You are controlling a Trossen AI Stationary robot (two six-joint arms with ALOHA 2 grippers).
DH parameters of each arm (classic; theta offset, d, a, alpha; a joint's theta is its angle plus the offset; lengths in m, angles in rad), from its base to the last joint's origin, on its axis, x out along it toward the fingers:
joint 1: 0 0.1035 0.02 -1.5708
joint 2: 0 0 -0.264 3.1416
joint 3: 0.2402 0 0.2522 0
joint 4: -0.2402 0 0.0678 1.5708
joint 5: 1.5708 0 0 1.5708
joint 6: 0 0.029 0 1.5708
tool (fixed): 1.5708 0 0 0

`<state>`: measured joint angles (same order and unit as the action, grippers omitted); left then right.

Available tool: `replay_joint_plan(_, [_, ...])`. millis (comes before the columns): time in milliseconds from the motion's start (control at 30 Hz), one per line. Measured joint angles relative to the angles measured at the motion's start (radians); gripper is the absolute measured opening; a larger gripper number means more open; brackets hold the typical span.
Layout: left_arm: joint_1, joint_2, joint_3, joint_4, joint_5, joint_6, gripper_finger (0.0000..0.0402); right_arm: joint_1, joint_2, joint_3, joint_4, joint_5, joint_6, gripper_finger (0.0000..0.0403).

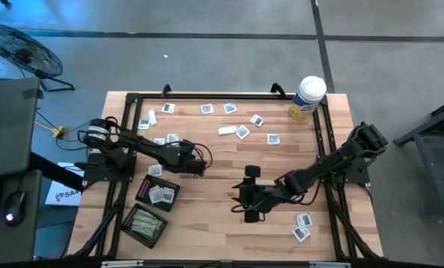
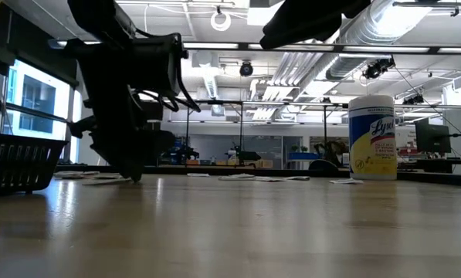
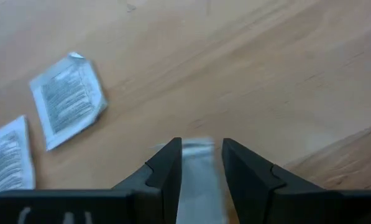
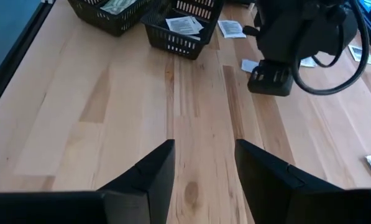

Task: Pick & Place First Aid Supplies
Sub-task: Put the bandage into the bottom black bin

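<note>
My left gripper [image 1: 198, 162] [image 3: 201, 146] is low over the table's middle left, pointing steeply down. It is open a narrow gap. A blurred white packet [image 3: 197, 168] lies in that gap and shows past the finger's edge; whether the fingers touch it I cannot tell. Two grey-white square packets [image 3: 67, 99] [image 3: 5, 162] lie flat on the wood beside it. More first aid supplies [image 1: 229, 108] are scattered flat across the far half of the table. My right gripper [image 1: 244, 197] [image 4: 204, 149] hangs open above bare wood at the table's middle, with nothing between its fingers.
Two black mesh trays [image 1: 158, 192] [image 1: 143, 225] with packets inside stand near the left front. A white canister with a yellow label [image 1: 308, 97] [image 2: 371, 137] stands at the far right corner. Two more packets [image 1: 303, 227] lie near the right front. Bare wood lies between the arms.
</note>
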<state>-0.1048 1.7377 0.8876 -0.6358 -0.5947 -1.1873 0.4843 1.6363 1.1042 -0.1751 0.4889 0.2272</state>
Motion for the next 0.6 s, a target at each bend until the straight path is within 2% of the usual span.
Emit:
replay_joint_plan(300, [-0.030, 0.012, 0.010, 0.000, 0.024, 0.036, 0.0115, 0.000, 0.000, 0.000, -0.008, 0.001, 0.000, 0.0161])
replay_joint_plan(600, [-0.064, 0.002, 0.023, 0.146, 0.184, 0.289, 0.0114, 0.000, 0.000, 0.000, -0.009, 0.002, 0.000, 0.0162])
